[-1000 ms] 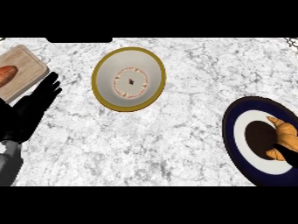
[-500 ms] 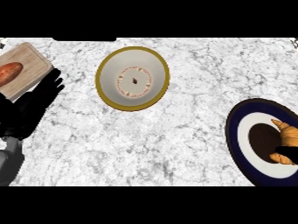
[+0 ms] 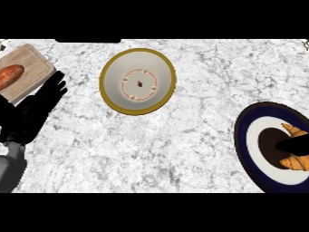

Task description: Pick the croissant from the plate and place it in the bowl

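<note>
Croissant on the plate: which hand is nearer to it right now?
Right. The right hand reaches in from the view's right edge and lies across the croissant on the dark blue plate. The left hand rests open far across the counter, beside the cutting board.

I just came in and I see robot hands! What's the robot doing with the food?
The robot is going for the croissant on the dark blue plate at the right. Its right hand comes in from the right edge and lies across the croissant; whether it is gripping it can't be seen. The gold-rimmed bowl, where the croissant should go, has no croissant in it. The left hand rests open at the left, beside a wooden board holding a sweet potato.
</note>
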Controlling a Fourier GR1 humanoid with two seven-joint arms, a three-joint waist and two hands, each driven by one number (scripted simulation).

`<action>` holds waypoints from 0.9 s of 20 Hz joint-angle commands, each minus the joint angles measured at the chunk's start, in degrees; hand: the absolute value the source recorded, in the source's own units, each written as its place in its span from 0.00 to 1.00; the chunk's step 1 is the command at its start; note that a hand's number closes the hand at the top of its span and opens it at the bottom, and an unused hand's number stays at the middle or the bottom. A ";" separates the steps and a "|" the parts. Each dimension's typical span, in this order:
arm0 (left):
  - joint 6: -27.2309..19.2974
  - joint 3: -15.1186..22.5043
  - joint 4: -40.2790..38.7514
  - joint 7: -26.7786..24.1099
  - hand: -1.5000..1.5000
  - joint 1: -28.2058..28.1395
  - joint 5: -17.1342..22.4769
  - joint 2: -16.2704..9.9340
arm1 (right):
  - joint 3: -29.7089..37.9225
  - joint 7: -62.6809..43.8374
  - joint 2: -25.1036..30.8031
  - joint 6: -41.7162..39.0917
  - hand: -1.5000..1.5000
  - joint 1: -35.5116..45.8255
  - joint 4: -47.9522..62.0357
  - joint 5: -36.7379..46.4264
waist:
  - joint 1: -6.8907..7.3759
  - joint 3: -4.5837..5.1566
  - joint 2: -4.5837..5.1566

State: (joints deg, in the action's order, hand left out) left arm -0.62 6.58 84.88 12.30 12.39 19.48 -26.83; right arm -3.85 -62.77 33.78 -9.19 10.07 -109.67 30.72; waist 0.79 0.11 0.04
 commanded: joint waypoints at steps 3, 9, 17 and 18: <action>1.27 -1.96 -3.54 -1.61 0.50 0.87 -0.41 0.80 | 0.31 -7.98 -0.50 -6.71 0.00 2.17 2.93 -1.52 | -0.82 -0.05 0.04; 1.28 -0.73 -2.67 -2.38 0.50 -0.96 -2.45 1.90 | -0.87 -13.84 0.01 -11.50 0.00 2.87 0.19 -3.42 | -0.99 0.00 -0.13; 3.33 -3.44 2.91 0.30 0.50 -4.61 -0.58 0.20 | -1.74 -7.88 -3.38 -5.42 0.00 -2.84 5.49 3.25 | -0.40 -0.10 -0.18; 1.65 -2.33 2.60 1.17 0.50 -3.22 -2.34 1.93 | -0.36 -9.14 -2.73 -8.97 0.00 -1.49 3.73 1.22 | -0.75 -0.09 -0.16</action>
State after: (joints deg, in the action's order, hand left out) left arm 1.30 4.21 85.66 12.79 10.70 17.88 -25.67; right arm -3.65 -63.67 32.41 -14.85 9.53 -104.90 30.95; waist 0.14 0.04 -0.08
